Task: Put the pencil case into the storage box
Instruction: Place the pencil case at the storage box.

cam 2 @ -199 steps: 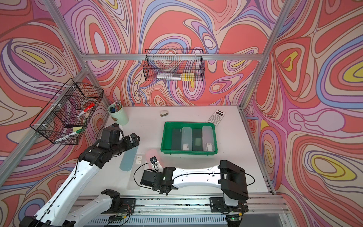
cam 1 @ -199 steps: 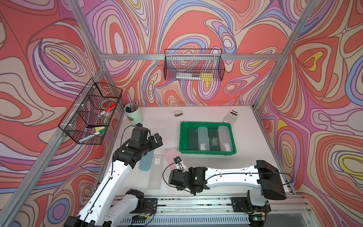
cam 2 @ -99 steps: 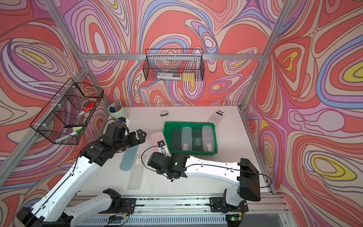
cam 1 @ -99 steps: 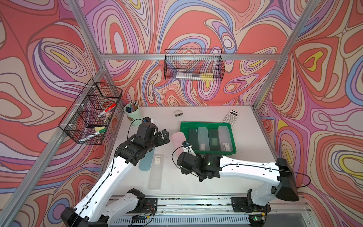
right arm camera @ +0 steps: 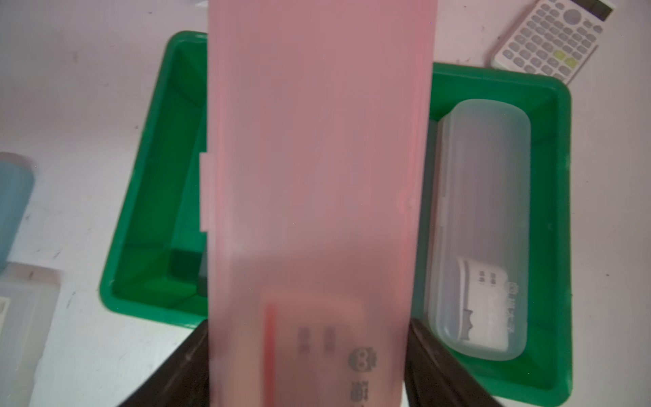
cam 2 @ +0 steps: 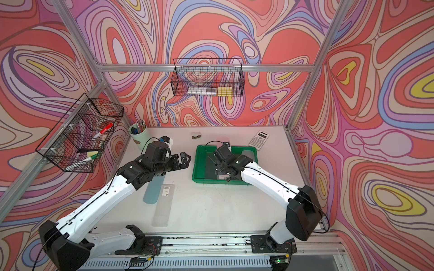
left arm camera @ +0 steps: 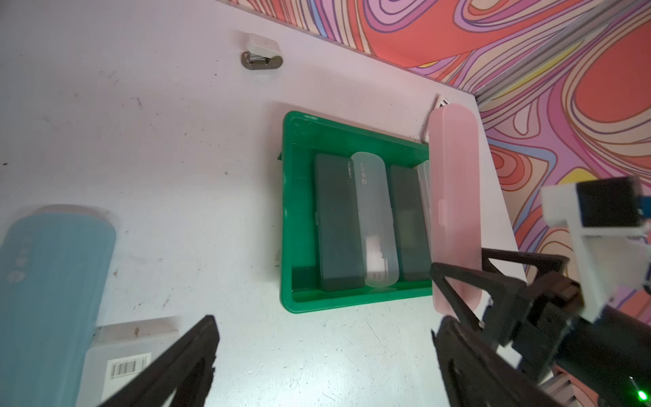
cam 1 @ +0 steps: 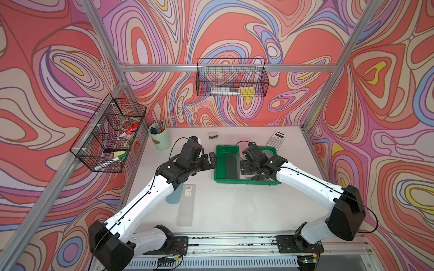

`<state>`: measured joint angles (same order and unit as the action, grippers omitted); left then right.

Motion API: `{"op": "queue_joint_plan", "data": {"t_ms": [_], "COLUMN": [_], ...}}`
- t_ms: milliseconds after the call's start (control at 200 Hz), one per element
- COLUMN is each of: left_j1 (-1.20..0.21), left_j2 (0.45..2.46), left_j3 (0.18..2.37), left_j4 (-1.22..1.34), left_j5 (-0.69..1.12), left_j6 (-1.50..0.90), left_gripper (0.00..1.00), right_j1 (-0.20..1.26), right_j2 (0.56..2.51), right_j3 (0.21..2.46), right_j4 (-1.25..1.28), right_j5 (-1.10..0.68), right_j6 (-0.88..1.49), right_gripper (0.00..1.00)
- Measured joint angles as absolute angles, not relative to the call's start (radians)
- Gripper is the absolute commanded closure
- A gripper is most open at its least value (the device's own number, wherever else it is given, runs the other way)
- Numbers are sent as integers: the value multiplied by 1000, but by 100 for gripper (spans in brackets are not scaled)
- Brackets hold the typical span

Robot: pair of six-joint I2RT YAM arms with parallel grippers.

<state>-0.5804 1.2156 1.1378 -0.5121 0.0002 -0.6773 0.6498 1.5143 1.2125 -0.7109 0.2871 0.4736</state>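
R gripper (right arm camera: 310, 373) is clamped on the pink pencil case (right arm camera: 317, 158) and holds it in the air over the green storage box (cam 1: 234, 182), approx mid-box, not yet set down. L gripper (cam 1: 212, 160) hangs w/ jaws apart at the box's 9 o'clock. A blue case (left arm camera: 53, 282) lies at the box's 8 o'clock, a calculator (cam 1: 276, 140) at its 1 o'clock.

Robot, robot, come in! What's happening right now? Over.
Left pincer open, empty. Right pincer shut on pink pencil case, held over the storage box. Other cases already fill most of the box.
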Motion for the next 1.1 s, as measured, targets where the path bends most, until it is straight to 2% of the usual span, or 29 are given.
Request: {"op": "queue_joint_plan", "data": {"t_ms": [170,356,991,1102], "left_j1": [-621,-647,-648,-648], "left_j2": [1267,1234,1170,1177], "left_j3": [1134,1065,1036,1035], "left_j4": [-438,-345,-318,-316], "left_j5": [42,73,56,57], "left_j6": [-677,-679,-665,-662], "left_gripper": [1,1,1,1], "right_j1": [562,517,503,502], "right_j2": [1578,1666,1692,1692], "right_j3": [1191,1174,1069,1067], "right_j4": [-672,-641,-563,-560], "right_j5": [259,258,262,262], "right_j6": [417,377,378,383], "right_gripper": [31,32,33,31]}}
